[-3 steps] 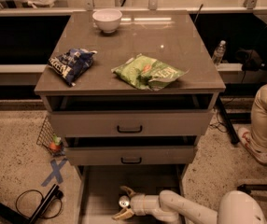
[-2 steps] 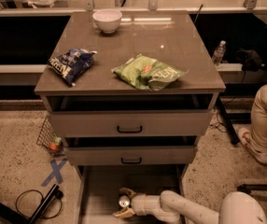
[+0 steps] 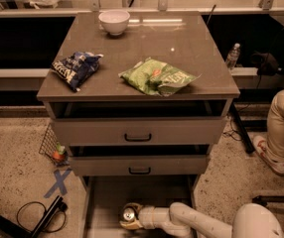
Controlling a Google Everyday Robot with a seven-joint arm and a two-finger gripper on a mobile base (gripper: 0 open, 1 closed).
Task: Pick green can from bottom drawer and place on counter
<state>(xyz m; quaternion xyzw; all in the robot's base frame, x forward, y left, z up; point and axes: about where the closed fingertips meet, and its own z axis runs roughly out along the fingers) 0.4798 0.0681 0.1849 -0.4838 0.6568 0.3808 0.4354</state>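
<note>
the counter (image 3: 147,43) fills the upper middle, carrying a green chip bag (image 3: 158,77) near its centre, a blue bag (image 3: 76,68) at 9 o'clock from that and a white bowl (image 3: 114,21) toward 11 o'clock. below the two handled drawers the bottom drawer (image 3: 107,202) stands pulled out. my arm (image 3: 196,221) reaches into it from 3 o'clock. my gripper (image 3: 128,217) sits around the green can (image 3: 128,213), upright on the drawer floor; i cannot tell whether it is clamped.

The gripper (image 3: 126,216) grips the green can (image 3: 129,213) in the bottom drawer (image 3: 105,202), 2 drawers (image 3: 139,165) overhanging.
</note>
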